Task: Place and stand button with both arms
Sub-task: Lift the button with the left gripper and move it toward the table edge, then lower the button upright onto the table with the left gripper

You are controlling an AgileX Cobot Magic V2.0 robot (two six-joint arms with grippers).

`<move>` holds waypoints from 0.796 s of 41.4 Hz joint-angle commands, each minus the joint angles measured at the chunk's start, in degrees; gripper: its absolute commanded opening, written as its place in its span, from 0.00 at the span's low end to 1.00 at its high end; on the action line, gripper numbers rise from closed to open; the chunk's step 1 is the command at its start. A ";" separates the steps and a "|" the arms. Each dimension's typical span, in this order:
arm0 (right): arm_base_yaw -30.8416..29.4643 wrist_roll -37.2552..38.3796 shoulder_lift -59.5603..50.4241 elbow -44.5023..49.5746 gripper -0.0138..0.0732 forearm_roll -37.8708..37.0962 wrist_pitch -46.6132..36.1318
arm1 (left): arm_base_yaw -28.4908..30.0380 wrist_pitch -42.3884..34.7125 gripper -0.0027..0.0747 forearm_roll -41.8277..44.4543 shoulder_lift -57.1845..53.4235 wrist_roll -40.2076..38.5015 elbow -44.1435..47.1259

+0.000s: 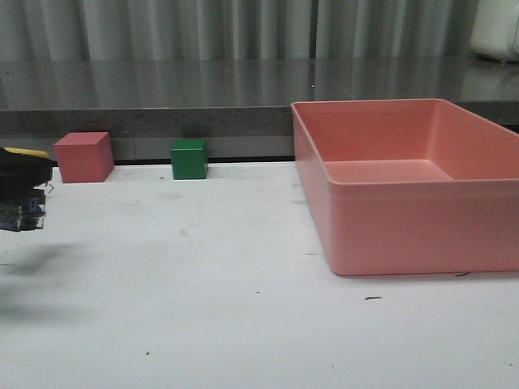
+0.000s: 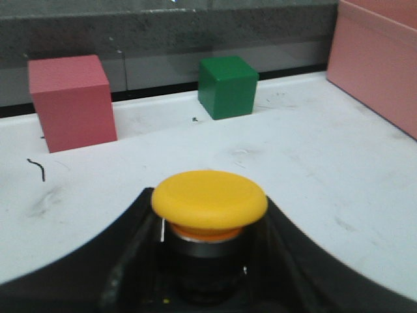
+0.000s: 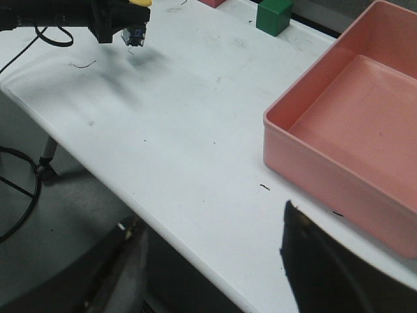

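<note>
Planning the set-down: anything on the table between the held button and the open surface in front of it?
Nothing visible. The left gripper holds the button above bare white table. The pink cube and green cube sit at the back edge, the pink bin off to the right.

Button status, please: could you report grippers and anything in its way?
Left gripper shut on button, held above table. Right gripper open, empty. Nothing beneath it.

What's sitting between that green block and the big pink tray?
Nothing: between the green cube and the pink bin only bare white table shows in the front view.
</note>
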 commanded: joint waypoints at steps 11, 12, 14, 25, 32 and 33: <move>-0.06 -0.33 0.24 -1.36 0.70 0.63 -3.72 | -0.09 -16.47 0.24 -5.87 5.17 2.63 -1.12; -0.06 -0.33 0.24 -1.36 0.70 0.63 -3.72 | -0.09 -16.47 0.24 -5.87 5.56 2.63 -1.26; -0.06 -0.33 0.24 -1.36 0.70 0.63 -3.72 | -0.09 -16.47 0.24 -5.87 6.15 2.63 -1.37; -0.06 -0.33 0.24 -1.36 0.70 0.63 -3.72 | -0.09 -16.47 0.24 -5.75 7.35 2.63 -2.59; -0.06 -0.33 0.24 -1.36 0.70 0.63 -3.72 | -0.09 -16.47 0.24 -5.64 7.32 2.63 -4.07; -0.06 -0.33 0.24 -1.36 0.70 0.63 -3.72 | -0.09 -16.47 0.24 -5.66 7.32 2.63 -4.20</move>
